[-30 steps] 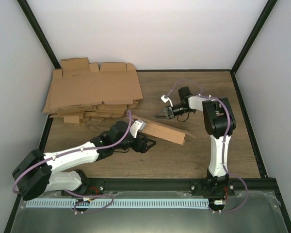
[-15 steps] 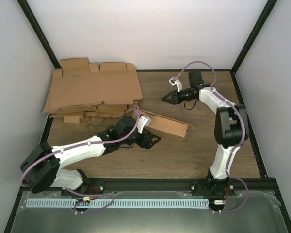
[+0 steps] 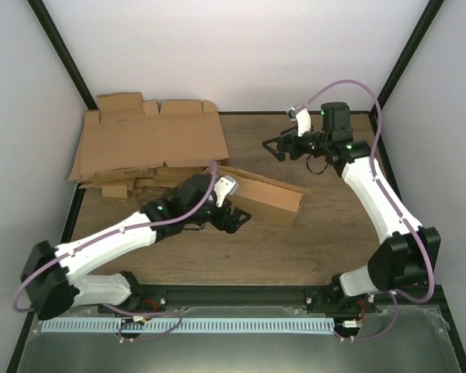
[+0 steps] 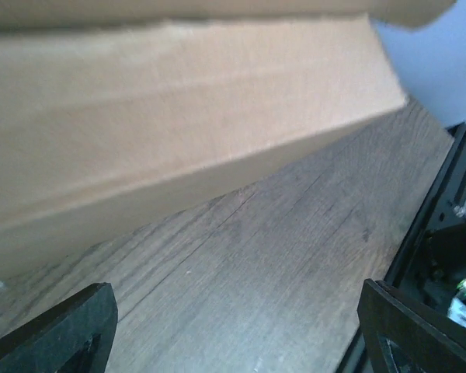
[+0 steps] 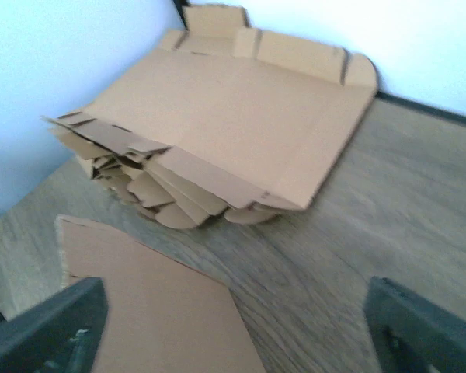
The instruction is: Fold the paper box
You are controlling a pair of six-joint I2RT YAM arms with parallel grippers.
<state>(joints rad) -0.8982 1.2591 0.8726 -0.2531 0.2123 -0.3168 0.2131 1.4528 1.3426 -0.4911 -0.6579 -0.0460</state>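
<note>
- Brown cardboard, the paper box (image 3: 270,199) lay near the middle of the wooden desk (image 3: 318,241), partly folded, with one long wall standing up on the side facing the near edge.
- Its left end reached just beside a pile of flat cardboard blanks (image 3: 151,144) stacked in the far-left corner of the desk.
- We saw the left fingers (image 3: 237,220) well above the desk at the near-left end of the box, close to that wall. We could not tell whether they touched it.
- From the left wrist, its two tips stood wide apart with only bare wood between them, so they were open and gripping nothing. The box wall (image 4: 179,116) filled the upper part of that view.
- We found the right fingers (image 3: 273,148) raised over the far part of the desk, well apart from the box and pointing towards the pile.
- From the right wrist, those tips were also spread wide and empty, with the pile (image 5: 233,124) ahead and a flat panel of the box (image 5: 155,311) below on the left.
</note>
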